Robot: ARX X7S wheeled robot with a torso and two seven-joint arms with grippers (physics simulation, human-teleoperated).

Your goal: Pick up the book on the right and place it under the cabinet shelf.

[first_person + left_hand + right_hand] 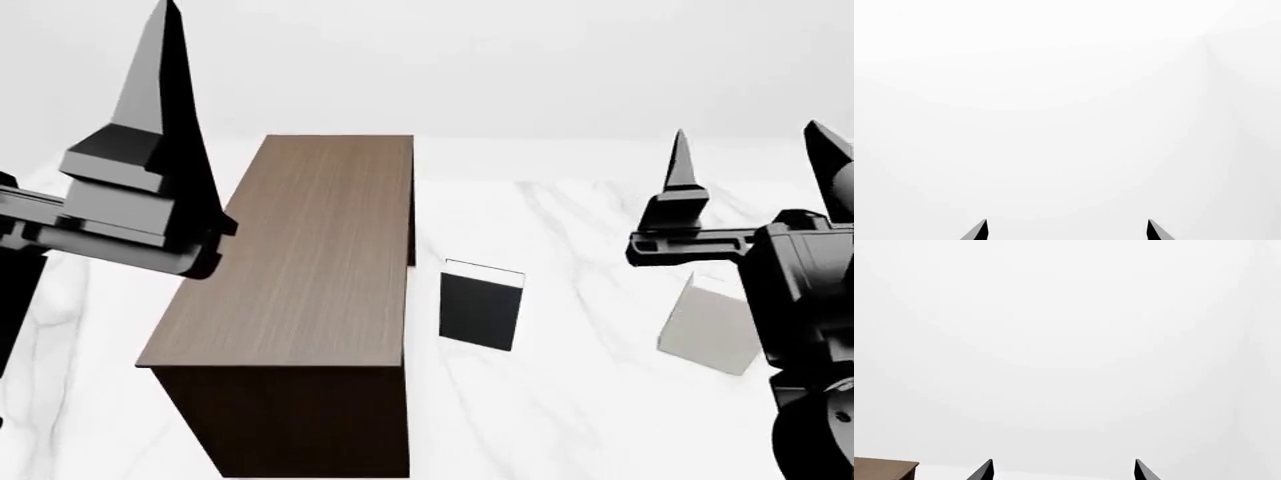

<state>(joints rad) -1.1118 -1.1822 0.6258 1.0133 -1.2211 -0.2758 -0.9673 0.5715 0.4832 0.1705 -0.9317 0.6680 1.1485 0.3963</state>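
The book (701, 325) is a pale, plain hardback standing tilted on the marble table, the rightmost book in the head view; my right arm covers its right edge. The cabinet shelf (314, 290) is a tall dark-brown wood-grain box at left centre, and a corner of the cabinet shelf (884, 470) also shows in the right wrist view. My right gripper (754, 170) is raised above the book, open and empty, pointing up and away. The right gripper (1064, 470) and the left gripper (1067, 230) each show two spread tips with nothing between them. One left finger (154, 120) rises left of the cabinet.
A black-covered book (481, 308) stands between the cabinet and the pale book. The white marble table (574, 400) stretches to a white wall behind. Both wrist views face mostly blank white.
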